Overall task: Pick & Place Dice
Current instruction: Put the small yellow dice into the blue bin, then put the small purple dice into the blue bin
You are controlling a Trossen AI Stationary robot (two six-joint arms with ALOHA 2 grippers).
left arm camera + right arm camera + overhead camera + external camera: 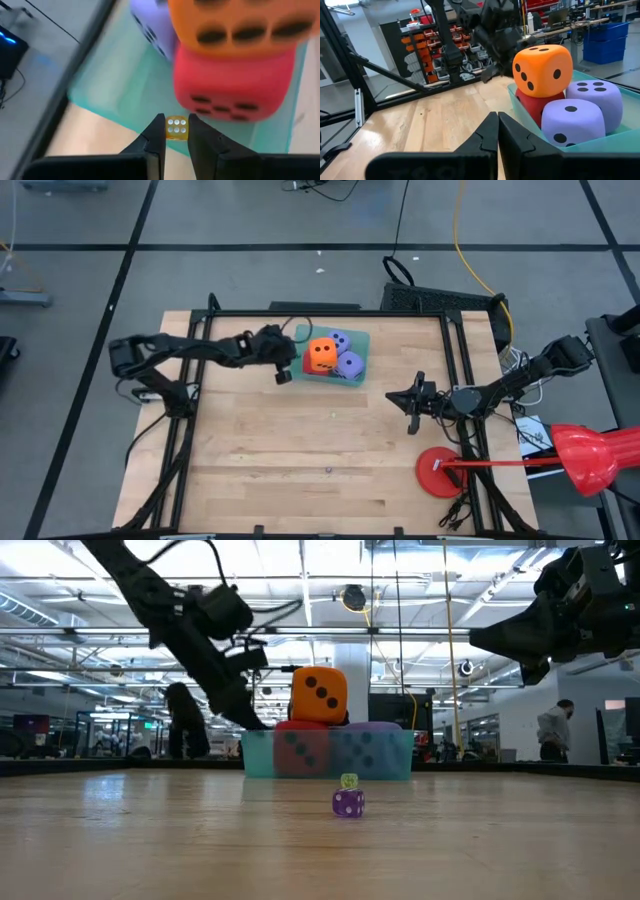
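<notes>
A teal tray (362, 340) at the table's far middle holds the big dice. The orange one (321, 354) sits on top of the red one (232, 82), with two purple ones (341, 340) (349, 364) beside them. My left gripper (283, 373) reaches in from the left to the tray's left rim, shut on a small yellow die (176, 128). Two more small dice lie on the bare wood, a purple one (348, 803) and a yellow-green one (348, 781). My right gripper (412, 405) hangs shut and empty, right of the tray. My left gripper pinches the small yellow die by two opposite faces (176, 135) between its two fingertips (156, 131), right at their free ends. The fingers slant down from the table's left. The die is held clear of the wood at the tray's left rim (115, 100).
A red round disc (440, 472) lies at the near right with a red long-handled thing (590, 455) reaching over the table's right edge. A black frame runs round the table edges (300, 312). People stand in the room beyond the far edge (552, 735).
</notes>
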